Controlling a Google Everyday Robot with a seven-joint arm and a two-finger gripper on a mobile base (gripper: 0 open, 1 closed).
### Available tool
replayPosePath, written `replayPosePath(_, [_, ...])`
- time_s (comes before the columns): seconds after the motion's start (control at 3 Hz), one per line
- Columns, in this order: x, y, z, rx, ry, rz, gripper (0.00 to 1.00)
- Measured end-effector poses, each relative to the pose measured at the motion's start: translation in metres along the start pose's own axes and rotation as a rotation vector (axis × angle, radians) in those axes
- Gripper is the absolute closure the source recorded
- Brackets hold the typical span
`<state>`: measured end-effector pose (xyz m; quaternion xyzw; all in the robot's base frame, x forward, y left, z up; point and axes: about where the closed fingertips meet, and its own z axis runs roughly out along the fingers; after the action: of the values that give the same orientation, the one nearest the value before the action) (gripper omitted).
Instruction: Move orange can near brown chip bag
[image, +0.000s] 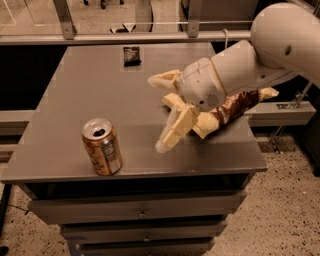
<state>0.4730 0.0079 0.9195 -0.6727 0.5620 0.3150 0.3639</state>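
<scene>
Can (102, 146): upright on the table (85, 85), near its 7 o'clock corner; long axis vertical.
Tool (156, 114): above mid-table, fingers spread wide, holding nothing.
Bearing: can at 8 o'clock from tool, apart.
Bag (235, 102): 3 o'clock of tool, partly behind the wrist.
Likely reach: towards 8 o'clock.

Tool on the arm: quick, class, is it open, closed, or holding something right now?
Tool: open, holding nothing, over the table between the orange can and the brown chip bag.
</scene>
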Motion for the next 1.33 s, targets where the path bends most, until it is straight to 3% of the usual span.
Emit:
replayPosePath(0.33, [-0.018, 0.009, 0.034, -0.051, -0.109, -0.005, 0.00])
replayPosePath(0.67, [-0.029, 0.018, 0.063, -0.106, -0.164, 0.006, 0.00])
replayPosePath(1.0, [-0.034, 0.024, 0.083, -0.156, -0.173, 0.021, 0.16])
replayPosePath(1.33, [-0.036, 0.025, 0.092, -0.186, -0.165, 0.036, 0.40])
